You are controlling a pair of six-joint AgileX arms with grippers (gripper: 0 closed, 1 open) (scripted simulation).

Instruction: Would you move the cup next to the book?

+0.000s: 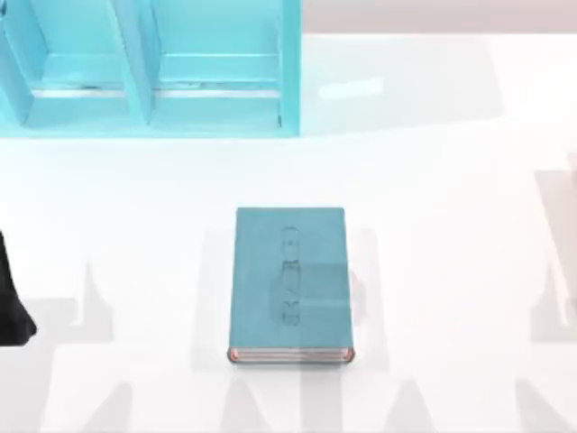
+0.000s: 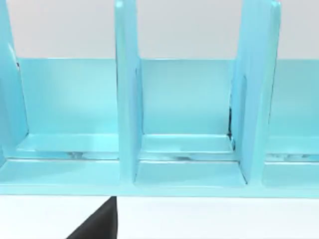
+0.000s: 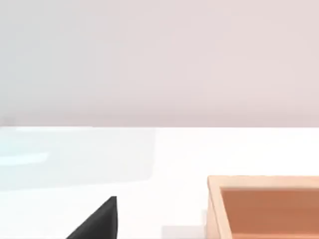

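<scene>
Left gripper (image 2: 99, 224) was seen as a dark wedge at the edge of its own wrist view, over the white table (image 1: 451, 225); whether its grip was wide, narrow or holding anything could not be told. Left arm (image 1: 13, 289) showed as a dark shape at the table's left edge, well left of the book (image 1: 290, 280) and apart from it. Right gripper (image 3: 99, 224) likewise appeared as a dark wedge in its wrist view, and its grip state could not be told either. The book lay flat near the middle of the table, teal cover up, with a faint embossed mark running down the cover and reddish page edges at its near end. A faint pinkish tint (image 1: 359, 293) sat on the table just beside the book's right edge; what it was could not be told, so the cup's place was not established. A light turquoise shelf unit (image 1: 144, 72) with upright dividers stood beyond the book and to its left, well apart from it; the left wrist camera faced its compartments. The right wrist view included the corner of an open orange-brown wooden box (image 3: 214, 209) on the table; its place relative to the book could not be told.
</scene>
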